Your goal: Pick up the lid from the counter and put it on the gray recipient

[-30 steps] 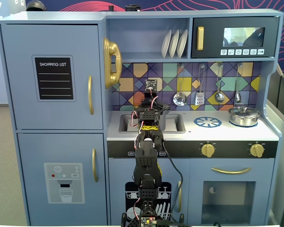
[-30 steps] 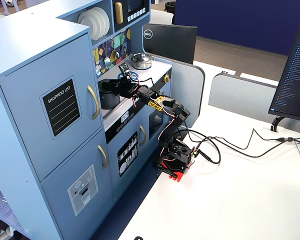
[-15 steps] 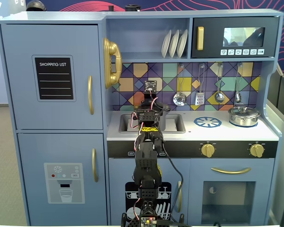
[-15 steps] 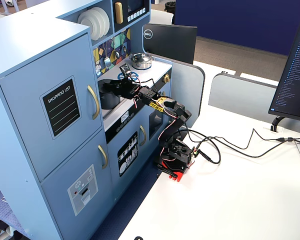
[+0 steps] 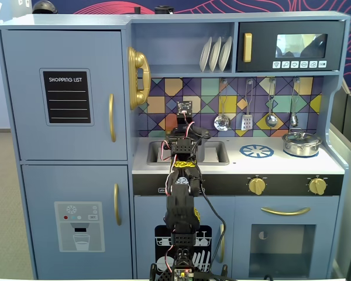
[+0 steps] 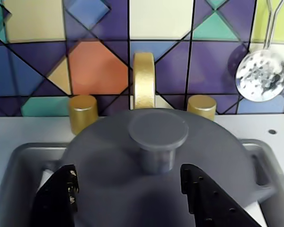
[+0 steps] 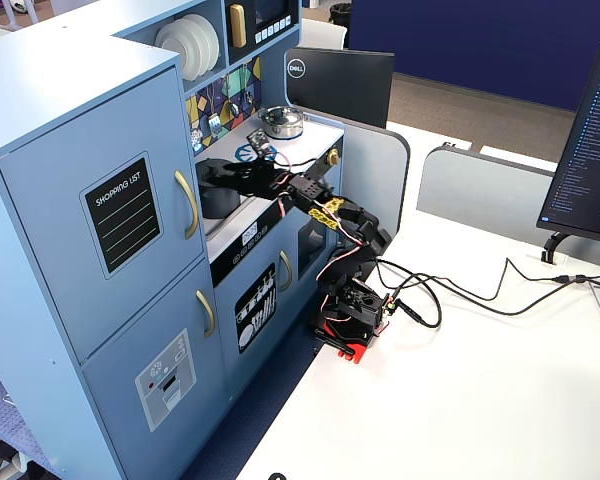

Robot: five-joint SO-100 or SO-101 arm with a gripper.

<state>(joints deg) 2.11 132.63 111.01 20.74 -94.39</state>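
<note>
The dark-gray lid (image 6: 194,156) with its round knob (image 6: 157,130) lies flat on top of the gray pot, which stands in the sink. One side handle of the pot (image 6: 261,171) sticks out under the lid on the right. My gripper (image 6: 128,189) is open just above the lid. Its black fingers (image 6: 61,194) stand left and right of the knob without touching it. In a fixed view the pot (image 5: 203,149) shows behind the arm, with the gripper (image 5: 184,140) over it. In the side fixed view the gripper (image 7: 215,172) hangs over the pot (image 7: 218,203).
The gold faucet (image 6: 144,85) and two gold taps (image 6: 82,113) stand right behind the pot. The sink wall (image 6: 19,170) surrounds it. A shiny silver lidded pot (image 5: 301,143) sits on the counter at right. Utensils (image 5: 222,120) hang on the tiled wall.
</note>
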